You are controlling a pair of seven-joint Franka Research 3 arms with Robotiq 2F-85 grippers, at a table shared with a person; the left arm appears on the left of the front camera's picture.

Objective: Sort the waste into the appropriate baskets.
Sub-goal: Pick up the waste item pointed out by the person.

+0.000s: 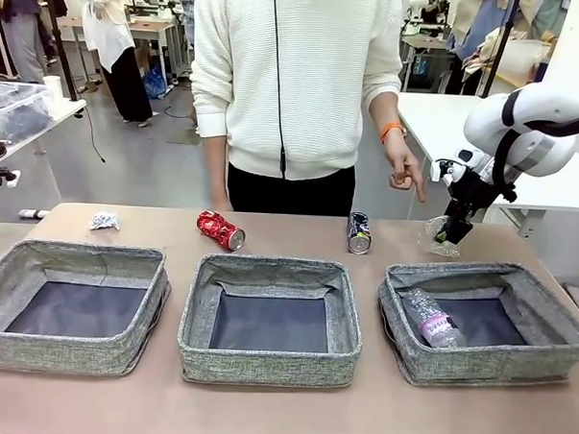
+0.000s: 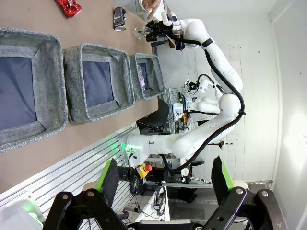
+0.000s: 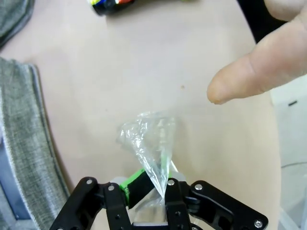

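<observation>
My right gripper is closed on the clear plastic bag, holding it over the bench just behind the right basket, so the basket lies toward my side.

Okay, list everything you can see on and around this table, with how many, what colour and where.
table: one, brown, under everything
baskets: three, grey, in a row on the near side: left, middle, right
paper wad: one, whitish, on the table beyond the left basket
red can: one, lying beyond the middle basket
dark multicoloured can: one, lying beyond the gap between the middle and right baskets
purple-labelled bottle: one, clear, inside the right basket
clear plastic bag: one, held above the table beyond the right basket
person's hand: one, finger pointing down near the held bag
right gripper: black, green pads, shut on the clear plastic bag
left gripper: black, green pads, open, off the table's near edge
</observation>
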